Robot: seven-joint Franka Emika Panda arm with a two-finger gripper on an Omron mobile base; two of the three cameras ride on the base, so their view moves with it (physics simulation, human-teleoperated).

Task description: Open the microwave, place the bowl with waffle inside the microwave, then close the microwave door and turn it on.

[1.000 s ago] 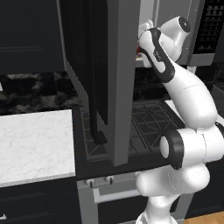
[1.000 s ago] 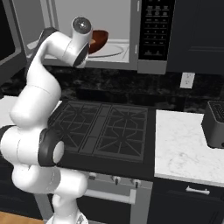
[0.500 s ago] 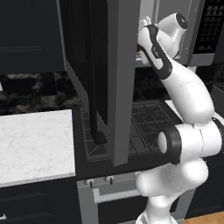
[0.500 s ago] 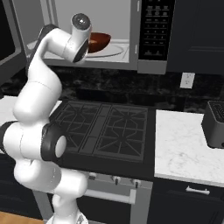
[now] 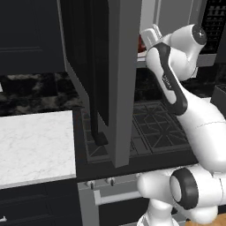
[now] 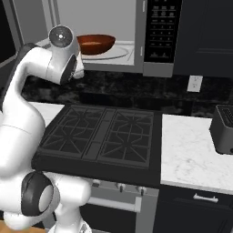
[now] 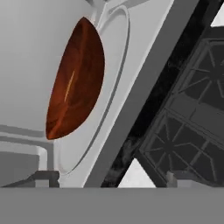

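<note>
The microwave (image 6: 136, 68) stands open, its door (image 5: 119, 79) swung far out to the left with the dark handle (image 5: 95, 110) on its edge. The reddish-brown bowl (image 6: 95, 44) rests on the round turntable (image 6: 119, 53) inside. A faint tan patch in the bowl is the waffle (image 6: 93, 42). In the hand view the bowl (image 7: 76, 78) lies just beyond my gripper (image 7: 109, 178), which is open. The fingertips (image 7: 43, 176) sit wide apart with nothing between them, clear of the bowl. My white hand (image 5: 151, 35) is at the cavity's mouth.
The black gas stove (image 6: 100, 132) lies below the microwave. The open door juts out over the stove's left side. A black button panel (image 6: 159, 32) is on the microwave's right. White counters (image 5: 35, 145) flank the stove, and a dark toaster (image 6: 223, 127) stands on the right one.
The jaws have spread from nearly shut to wide open and let go of the bowl, which stays on the turntable. The hand has drawn back a little from the cavity.
</note>
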